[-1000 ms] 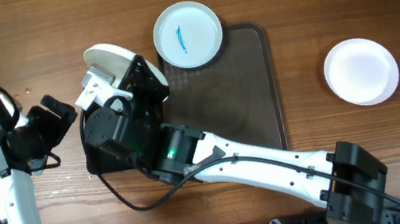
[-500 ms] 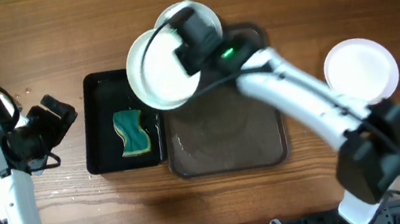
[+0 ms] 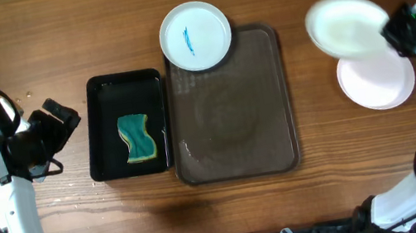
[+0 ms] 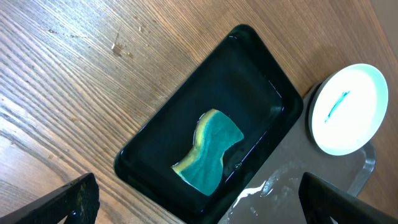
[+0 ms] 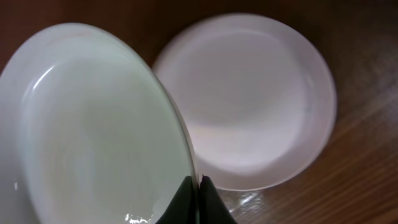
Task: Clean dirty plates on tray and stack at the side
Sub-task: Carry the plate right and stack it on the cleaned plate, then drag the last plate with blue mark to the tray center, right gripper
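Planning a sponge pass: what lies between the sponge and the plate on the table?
The brown tray, bare there, then wooden table, seen in the overhead view.

Table: grained wood, low sheen. Small tray: black, glossy. Large tray: dark brown, textured, wet sheen. Plates: white, smooth, glossy. Sponge: porous foam.

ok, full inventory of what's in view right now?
brown tray: 1, dark brown, centre, some water on it
streaked plate: 1, white with blue streak, overhanging the brown tray's top edge
stacked plate: 1, white, on the table at right
held plate: 1, white, tilted over the stacked plate
black tray: 1, glossy black, left of the brown tray
sponge: 1, green and yellow, in the black tray
left fingers: open, empty
right fingers: shut on the held plate's rim
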You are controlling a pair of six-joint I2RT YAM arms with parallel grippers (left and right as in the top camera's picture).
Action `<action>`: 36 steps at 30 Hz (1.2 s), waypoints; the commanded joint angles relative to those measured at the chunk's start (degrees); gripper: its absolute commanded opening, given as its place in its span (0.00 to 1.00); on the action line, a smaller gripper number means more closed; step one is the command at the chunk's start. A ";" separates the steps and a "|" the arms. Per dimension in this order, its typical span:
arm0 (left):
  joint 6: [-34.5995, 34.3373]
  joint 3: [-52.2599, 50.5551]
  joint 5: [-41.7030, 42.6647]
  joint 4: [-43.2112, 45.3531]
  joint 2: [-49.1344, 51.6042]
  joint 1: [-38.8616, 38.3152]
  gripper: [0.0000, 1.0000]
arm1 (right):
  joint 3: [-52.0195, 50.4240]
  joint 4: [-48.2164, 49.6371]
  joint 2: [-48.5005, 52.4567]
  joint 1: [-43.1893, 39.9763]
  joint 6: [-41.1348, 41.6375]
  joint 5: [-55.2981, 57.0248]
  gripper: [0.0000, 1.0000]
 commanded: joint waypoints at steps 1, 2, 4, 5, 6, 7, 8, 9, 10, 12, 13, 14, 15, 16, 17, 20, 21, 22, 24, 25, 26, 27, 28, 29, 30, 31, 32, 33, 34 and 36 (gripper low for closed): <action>0.09 0.85 0.74 -0.02 -0.35 0.35 1.00 | -4.46 -1.16 4.24 -5.11 1.18 0.76 0.04; 0.09 0.85 0.74 -0.02 -0.35 0.35 1.00 | -5.60 -0.85 4.63 -6.08 1.18 0.79 0.04; 0.09 0.85 0.72 -0.02 -0.35 0.37 1.00 | -7.74 0.48 4.70 -7.52 1.33 0.87 0.04; 0.09 0.85 0.74 -0.02 -0.35 0.35 1.00 | -8.70 0.96 4.70 -8.31 1.75 1.53 0.04; 0.09 0.85 0.74 -0.02 -0.35 0.37 1.00 | -9.14 0.92 4.70 -8.61 2.23 3.15 0.04; 0.09 0.85 0.72 -0.02 -0.35 0.37 1.00 | -9.18 0.33 4.70 -8.70 3.13 6.10 0.04; 0.09 0.85 0.74 -0.02 -0.35 0.37 1.00 | -9.18 0.00 4.70 -8.70 3.80 9.25 0.04; 0.09 0.85 0.74 -0.02 -0.35 0.37 1.00 | -9.18 -0.52 4.70 -8.70 4.33 11.56 0.04; 0.09 0.85 0.72 -0.02 -0.35 0.37 1.00 | -9.18 -1.14 4.70 -8.70 4.48 13.18 0.04; 0.09 0.85 0.74 -0.02 -0.35 0.37 1.00 | -9.18 -2.45 4.63 -8.70 4.70 13.81 0.04; 0.09 0.85 0.72 -0.02 -0.35 0.37 1.00 | -9.18 -2.99 4.57 -8.68 4.48 13.81 0.12; 0.09 0.85 0.72 -0.02 -0.35 0.37 1.00 | -9.18 -3.52 4.31 -8.50 3.91 13.55 0.21; 0.09 0.85 0.74 -0.02 -0.35 0.37 1.00 | -9.18 -4.11 3.93 -8.26 3.04 13.38 0.24; 0.09 0.85 0.72 -0.02 -0.35 0.37 1.00 | -9.18 -4.48 3.17 -7.78 2.12 13.33 0.27; 0.09 0.85 0.72 -0.02 -0.35 0.37 1.00 | -9.18 -4.35 2.29 -7.23 0.74 12.61 0.29; 0.09 0.85 0.74 -0.02 -0.35 0.37 1.00 | -9.16 -1.92 -2.54 -3.72 -5.97 4.74 0.31; 0.09 0.85 0.74 -0.02 -0.35 0.37 1.00 | -9.16 -0.57 -4.33 -2.16 -8.87 0.24 0.32; 0.09 0.85 0.74 -0.02 -0.35 0.37 1.00 | -9.16 1.97 -7.34 0.92 -14.34 -8.55 0.37; 0.09 0.85 0.74 -0.02 -0.35 0.37 1.00 | -9.16 6.25 -11.41 6.67 -20.48 -18.93 0.49; 0.09 0.85 0.74 -0.02 -0.35 0.37 1.00 | -9.16 9.51 -13.33 11.58 -21.62 -19.85 0.51; 0.09 0.85 0.74 -0.02 -0.35 0.37 1.00 | -9.16 11.63 -14.08 15.19 -22.16 -18.84 0.51; 0.09 0.85 0.72 -0.02 -0.35 0.37 1.00 | -9.16 14.27 -14.23 19.37 -23.12 -17.33 0.52; 0.09 0.85 0.72 -0.02 -0.35 0.37 1.00 | -9.18 16.87 -13.79 23.47 -23.45 -14.78 0.51; 0.09 0.85 0.74 -0.02 -0.35 0.37 1.00 | -9.18 18.86 -13.14 26.56 -23.67 -11.98 0.51; 0.09 0.85 0.72 -0.02 -0.35 0.37 1.00 | -9.18 21.51 -11.76 30.38 -24.13 -7.52 0.52; 0.09 0.85 0.74 -0.02 -0.35 0.37 1.00 | -9.18 23.98 -10.03 33.35 -24.22 -3.06 0.53; 0.09 0.85 0.74 -0.02 -0.35 0.37 1.00 | -9.18 26.14 -8.39 35.41 -24.22 0.17 0.53; 0.09 0.85 0.74 -0.02 -0.35 0.37 1.00 | -9.18 29.44 -5.73 37.44 -24.24 2.97 0.53; 0.09 0.85 0.72 -0.02 -0.35 0.37 1.00 | -9.18 33.94 -2.08 38.95 -24.37 4.46 0.54; 0.09 0.85 0.72 -0.02 -0.35 0.37 1.00 | -9.18 41.94 4.57 40.04 -24.37 3.76 0.58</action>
